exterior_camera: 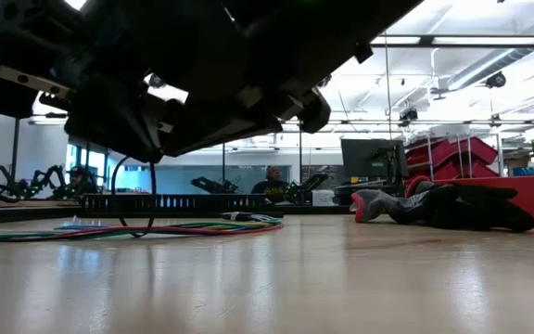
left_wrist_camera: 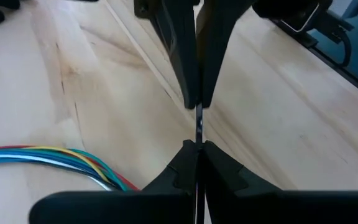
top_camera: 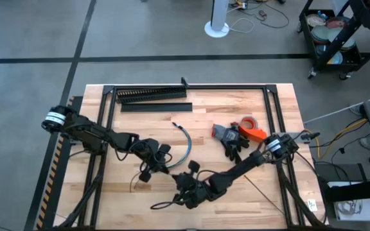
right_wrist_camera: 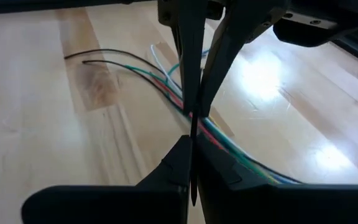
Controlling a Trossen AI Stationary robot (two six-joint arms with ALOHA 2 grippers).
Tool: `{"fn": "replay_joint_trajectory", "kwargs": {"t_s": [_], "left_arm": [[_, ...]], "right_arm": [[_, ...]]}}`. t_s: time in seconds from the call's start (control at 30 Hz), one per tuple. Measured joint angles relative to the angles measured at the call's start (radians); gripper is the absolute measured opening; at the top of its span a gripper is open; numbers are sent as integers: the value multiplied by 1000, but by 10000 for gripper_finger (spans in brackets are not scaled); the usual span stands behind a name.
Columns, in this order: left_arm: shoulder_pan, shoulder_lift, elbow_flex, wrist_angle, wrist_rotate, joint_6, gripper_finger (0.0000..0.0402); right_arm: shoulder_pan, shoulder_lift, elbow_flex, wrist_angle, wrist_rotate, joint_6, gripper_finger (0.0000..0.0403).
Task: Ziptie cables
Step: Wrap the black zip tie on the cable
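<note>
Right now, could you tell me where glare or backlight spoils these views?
Low view: both arms are dark shapes against bright ceiling lights, and the table mirrors that light. Right wrist view: a white glare patch lies on the table beside the cables. Left wrist view: even light; the left gripper and right gripper both pinch the ziptie. High view: even, soft shadows.
</note>
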Motion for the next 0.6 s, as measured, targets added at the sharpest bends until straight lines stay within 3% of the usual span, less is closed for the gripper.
{"fn": "replay_joint_trajectory", "kwargs": {"t_s": [0.4,0.6], "left_arm": [[15,1,-30,-32,3,79,0],[39,1,-49,-25,11,80,0]], "right_arm": [[86,-5,0,-72,-33,164,1],[114,-6,0,-72,5,196,1]]}}
